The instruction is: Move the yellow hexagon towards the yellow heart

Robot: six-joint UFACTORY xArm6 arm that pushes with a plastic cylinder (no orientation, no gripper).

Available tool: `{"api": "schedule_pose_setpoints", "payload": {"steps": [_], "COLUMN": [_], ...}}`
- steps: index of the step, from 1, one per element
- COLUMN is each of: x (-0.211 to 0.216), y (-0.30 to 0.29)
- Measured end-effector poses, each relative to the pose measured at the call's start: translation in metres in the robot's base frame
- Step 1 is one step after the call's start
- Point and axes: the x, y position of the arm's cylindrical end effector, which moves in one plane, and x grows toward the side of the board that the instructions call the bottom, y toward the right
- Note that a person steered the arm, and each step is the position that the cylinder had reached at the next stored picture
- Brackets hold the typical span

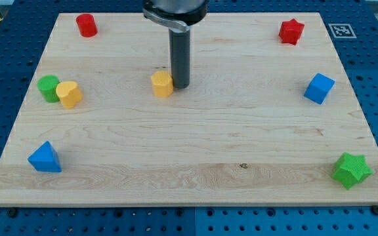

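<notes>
The yellow hexagon (162, 84) sits a little left of the board's middle, in the upper half. My tip (180, 86) stands right against its right side, touching or nearly touching it. The yellow heart (69, 94) lies far to the left, at about the same height in the view, pressed against a green cylinder (48, 87) on its left. The stretch of board between the hexagon and the heart holds no other block.
A red cylinder (86, 25) is at the top left, a red star (292, 31) at the top right, a blue cube (319, 88) at the right, a green star (352, 170) at the bottom right, a blue triangle (44, 158) at the bottom left. The wooden board (195, 164) lies on a blue perforated table.
</notes>
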Motion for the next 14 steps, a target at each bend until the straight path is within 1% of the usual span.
{"api": "schedule_pose_setpoints", "payload": {"steps": [3,6,7,9,13,14], "x": [0.000,0.001,0.002,0.016,0.020,0.020], "y": [-0.055,-0.097,-0.090,-0.081,-0.133,-0.115]}}
